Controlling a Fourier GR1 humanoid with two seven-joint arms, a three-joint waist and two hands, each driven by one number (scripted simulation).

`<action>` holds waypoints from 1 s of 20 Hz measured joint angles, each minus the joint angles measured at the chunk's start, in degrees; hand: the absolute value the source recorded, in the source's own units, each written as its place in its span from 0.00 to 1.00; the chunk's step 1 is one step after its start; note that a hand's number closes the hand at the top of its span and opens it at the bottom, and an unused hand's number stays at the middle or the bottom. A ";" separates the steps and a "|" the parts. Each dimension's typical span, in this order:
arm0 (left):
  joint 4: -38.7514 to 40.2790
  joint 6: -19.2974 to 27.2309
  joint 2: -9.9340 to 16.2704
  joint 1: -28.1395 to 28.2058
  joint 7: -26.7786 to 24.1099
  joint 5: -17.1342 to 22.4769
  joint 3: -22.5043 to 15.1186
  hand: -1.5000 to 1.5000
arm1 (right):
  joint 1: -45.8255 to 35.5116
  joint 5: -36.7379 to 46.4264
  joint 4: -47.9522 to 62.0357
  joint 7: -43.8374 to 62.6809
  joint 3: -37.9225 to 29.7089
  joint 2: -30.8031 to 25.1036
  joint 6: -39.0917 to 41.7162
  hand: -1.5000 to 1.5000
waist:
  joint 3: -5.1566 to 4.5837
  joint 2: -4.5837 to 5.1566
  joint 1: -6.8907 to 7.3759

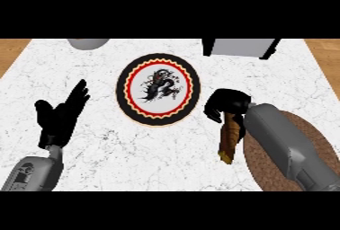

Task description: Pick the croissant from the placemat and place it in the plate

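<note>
long, perhaps flaky brown croissant [229,137]

Grey forearms [292,148], black robot hand [63,114]

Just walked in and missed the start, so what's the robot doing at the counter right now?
The right hand is curled round one end of the croissant, whose other end hangs down toward the placemat edge. It is between the placemat and the plate, not yet over the plate. The plate holds nothing so far. The left hand rests open at the left, fingers up, touching nothing.
</note>
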 measured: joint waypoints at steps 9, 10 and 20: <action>0.99 -0.17 -0.53 -0.11 0.19 -0.04 -0.32 0.50 | -4.37 -3.50 -12.63 26.82 -2.76 14.36 -16.60 1.00 | 2.18 0.34 0.23; 1.18 0.08 -0.63 -0.30 0.22 -0.08 -0.18 0.50 | -4.93 -3.55 -14.35 30.00 -2.72 14.83 -19.28 1.00 | 2.25 0.38 0.09; 1.21 -0.42 -0.90 -1.25 0.03 -0.28 -0.33 0.50 | -9.27 -3.75 -26.60 68.63 8.33 16.39 -39.89 1.00 | 2.48 1.77 1.02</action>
